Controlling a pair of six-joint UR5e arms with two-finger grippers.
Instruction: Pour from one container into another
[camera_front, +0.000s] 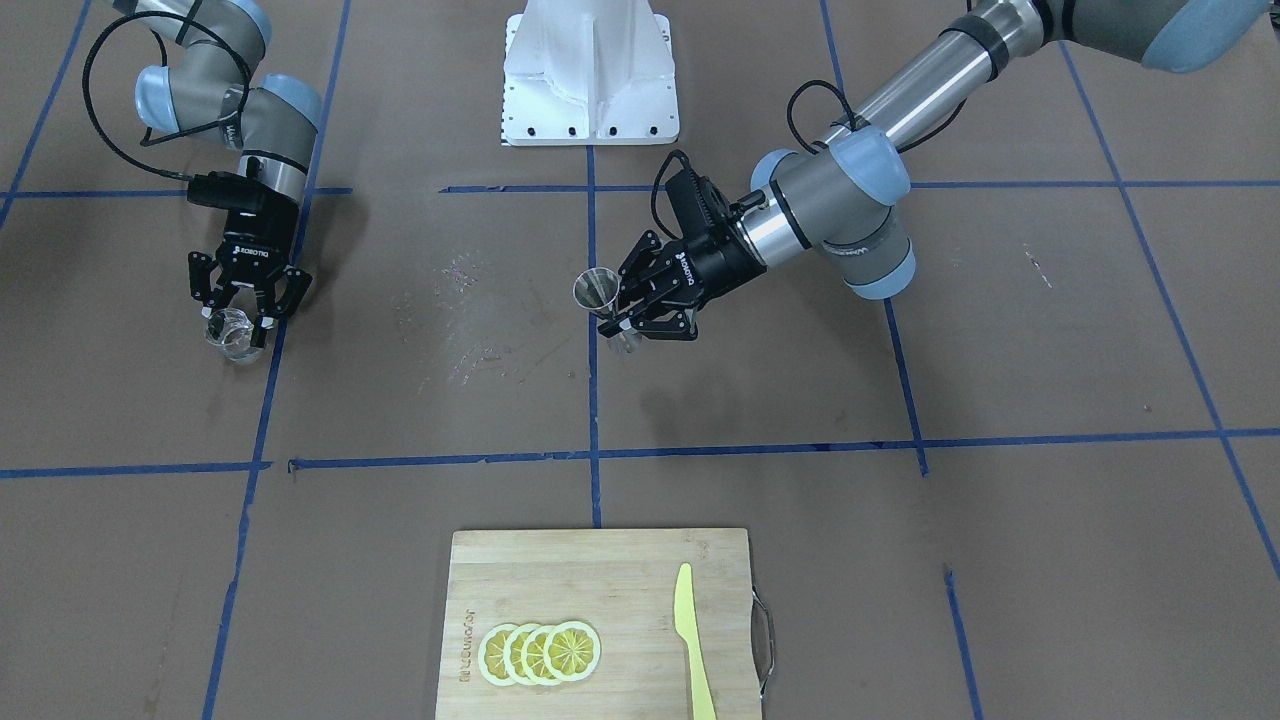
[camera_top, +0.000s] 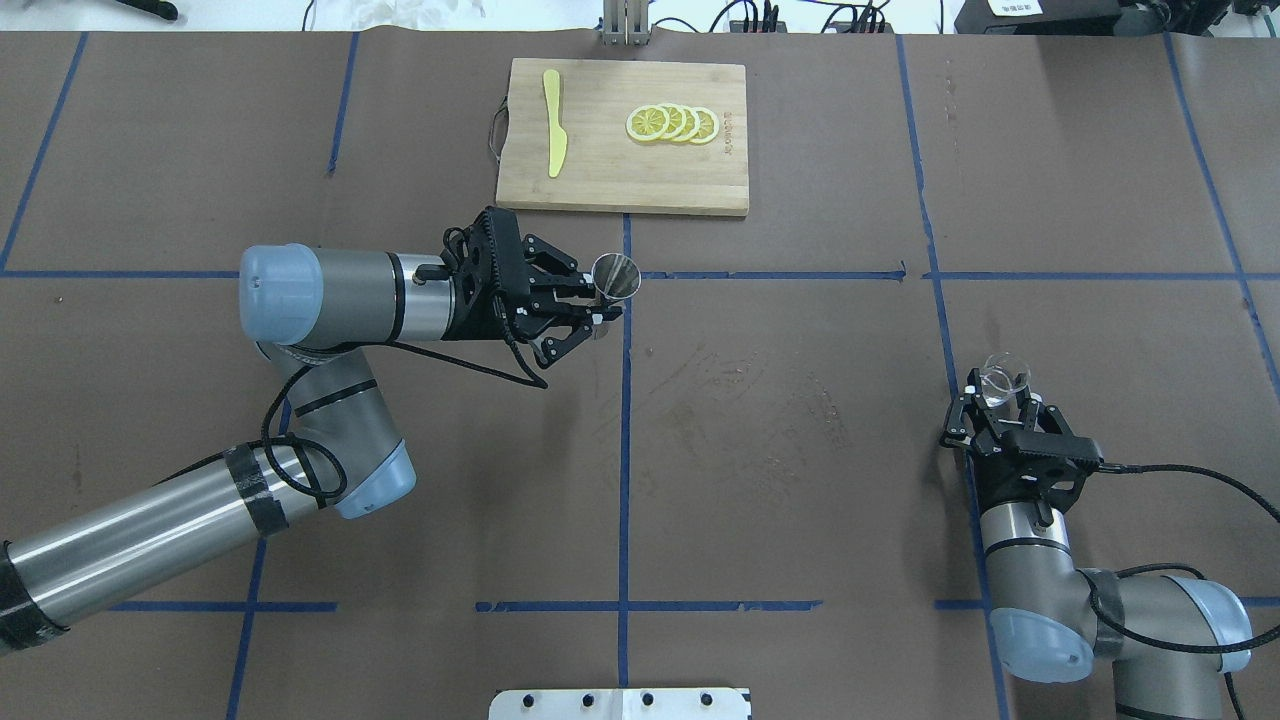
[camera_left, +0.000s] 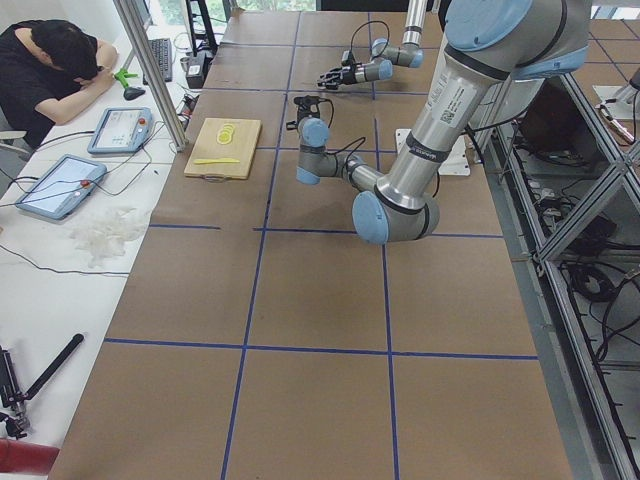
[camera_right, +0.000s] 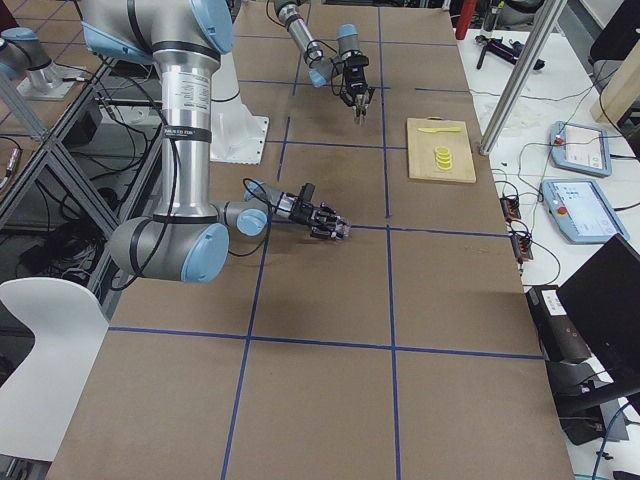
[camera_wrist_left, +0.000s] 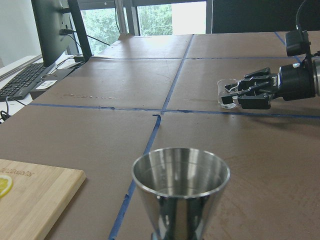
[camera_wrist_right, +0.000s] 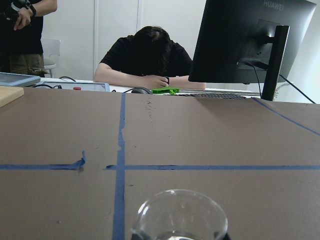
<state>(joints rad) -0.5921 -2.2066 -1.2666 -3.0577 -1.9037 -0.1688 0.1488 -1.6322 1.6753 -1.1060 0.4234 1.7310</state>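
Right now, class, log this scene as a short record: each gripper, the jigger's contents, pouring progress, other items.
Left gripper: shut on the jigger
Right gripper: shut on the glass cup
Jigger contents: looks empty in the left wrist view
Pouring: not begun; containers far apart
Other items: cutting board with lemon slices and yellow knife

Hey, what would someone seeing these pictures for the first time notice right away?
First, the left gripper, its fingers shut on a silver measuring cup near the middle of the table. Far off on the right, the right gripper holds a clear glass cup. At the far edge lies a wooden cutting board with lemon slices and a yellow knife.
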